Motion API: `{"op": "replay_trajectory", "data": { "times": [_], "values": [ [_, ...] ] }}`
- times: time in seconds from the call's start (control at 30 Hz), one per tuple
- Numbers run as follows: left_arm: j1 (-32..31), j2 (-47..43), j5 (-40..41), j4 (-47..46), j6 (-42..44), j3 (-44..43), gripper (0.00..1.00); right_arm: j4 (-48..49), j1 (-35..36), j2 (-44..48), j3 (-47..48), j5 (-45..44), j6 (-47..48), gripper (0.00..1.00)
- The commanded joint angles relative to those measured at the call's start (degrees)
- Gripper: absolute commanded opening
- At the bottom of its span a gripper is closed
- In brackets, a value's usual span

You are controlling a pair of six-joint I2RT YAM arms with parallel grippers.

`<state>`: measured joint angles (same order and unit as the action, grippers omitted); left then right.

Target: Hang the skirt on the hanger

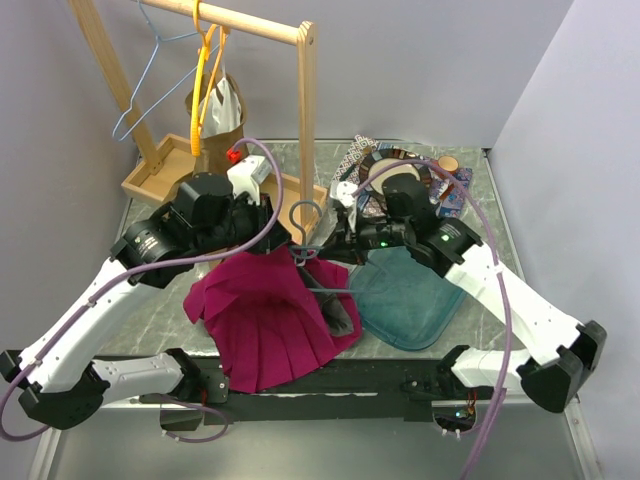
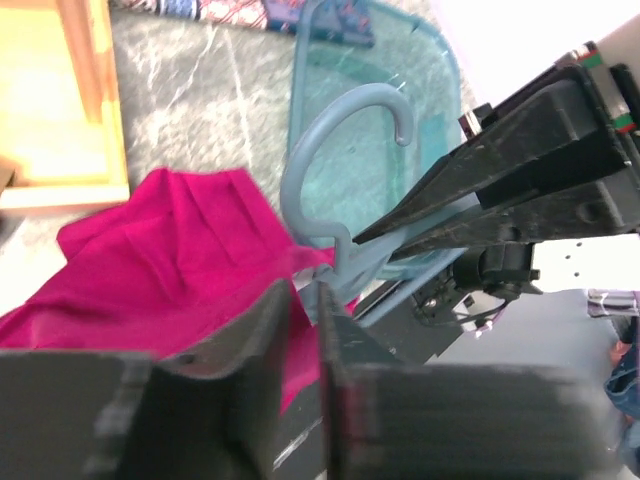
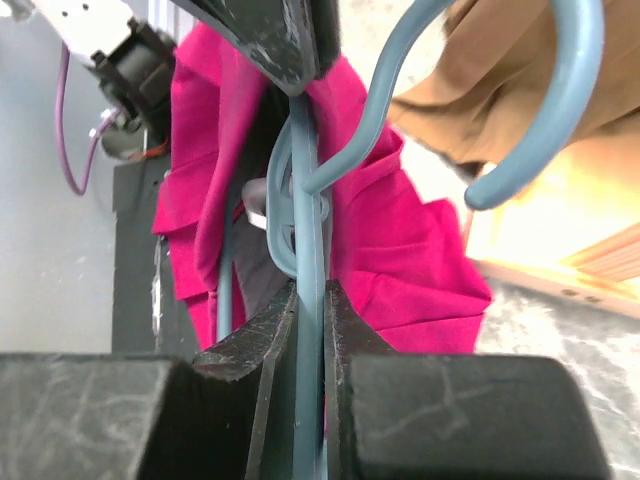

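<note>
The magenta pleated skirt [image 1: 265, 320] hangs from my left gripper over the table's near edge. It also shows in the left wrist view [image 2: 170, 260] and the right wrist view [image 3: 400, 250]. The blue-grey hanger [image 1: 305, 218] is held upright at the skirt's top edge, hook up, and its hook shows in the left wrist view [image 2: 300, 150]. My right gripper [image 1: 338, 245] is shut on the hanger's thin bar [image 3: 310, 200], which runs between its fingertips [image 3: 310, 292]. My left gripper [image 1: 275, 245] is closed at the skirt's upper edge beside the hanger neck, with magenta fabric in the narrow slit between its fingers [image 2: 305, 295].
A wooden clothes rack [image 1: 305, 100] stands at the back left with an orange hanger [image 1: 200, 90], a light wire hanger [image 1: 150, 70] and a brown garment [image 1: 215, 115]. A teal tray [image 1: 405, 295] lies to the right. Patterned clothes [image 1: 400, 170] are piled behind. A grey lining shows inside the skirt.
</note>
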<state>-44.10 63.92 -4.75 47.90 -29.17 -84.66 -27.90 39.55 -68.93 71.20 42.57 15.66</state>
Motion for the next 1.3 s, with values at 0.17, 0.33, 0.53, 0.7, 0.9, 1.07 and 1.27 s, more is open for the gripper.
{"op": "replay_trajectory", "data": {
  "times": [0.17,0.33,0.53,0.7,0.9,1.07,1.27],
  "values": [
    [-0.2,-2.04,-2.9,-3.43,6.21,-1.63,0.69,13.31,-1.05,2.83,-1.58,-0.03,-3.62,0.0],
    [-0.29,-8.52,0.09,3.16,24.54,-2.62,0.91,14.45,-1.49,3.8,-3.08,0.76,-2.48,0.0],
    [-0.29,-18.12,-5.43,0.72,41.27,9.15,0.91,10.77,-2.28,5.2,-2.65,3.91,3.23,0.0],
    [-0.29,-15.94,-12.29,-0.78,45.43,13.12,0.91,4.63,-2.28,5.82,-1.94,9.89,10.59,0.0],
    [-0.2,-12.34,-20.7,-5.8,44.9,14.79,0.92,0.83,-2.28,7.14,-2.12,13.77,15.36,0.0],
    [-0.2,-8.82,-28.11,-4.22,42.53,15.67,0.74,0.48,-2.2,6.96,-1.59,14.99,15.81,0.0],
    [-0.2,-5.48,-30.93,-3.78,40.07,16.46,0.06,3.63,-1.76,6.0,-3.08,17.99,12.74,0.0]
  ]
}}
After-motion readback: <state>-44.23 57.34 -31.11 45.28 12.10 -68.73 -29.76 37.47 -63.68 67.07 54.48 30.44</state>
